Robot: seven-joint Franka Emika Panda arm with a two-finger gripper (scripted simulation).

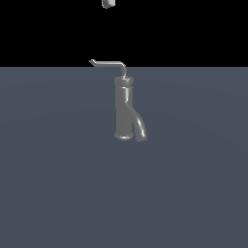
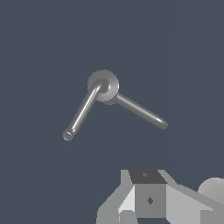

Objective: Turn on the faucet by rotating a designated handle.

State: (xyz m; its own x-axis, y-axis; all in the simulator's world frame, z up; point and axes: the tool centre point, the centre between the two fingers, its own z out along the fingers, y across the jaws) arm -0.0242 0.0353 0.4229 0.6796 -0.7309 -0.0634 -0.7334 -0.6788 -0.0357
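Note:
The grey faucet (image 1: 124, 109) stands upright in the middle of the exterior view, its curved spout (image 1: 139, 127) pointing down towards that view's right. The thin handle (image 1: 109, 63) sits on top and reaches towards that view's left, ending in a small upturned tip. Only a small grey piece of my gripper (image 1: 108, 3) shows at the top edge, high above the faucet and apart from it. The wrist view looks down on the faucet's round top (image 2: 103, 85), with the handle (image 2: 81, 112) and the spout (image 2: 141, 112) spreading from it. Grey gripper parts (image 2: 146, 199) fill the picture's edge; the jaws' state is unclear.
The faucet stands on a flat blue-grey surface (image 1: 58, 184) that fills the lower part of the exterior view. Behind it is plain black background. No other objects show.

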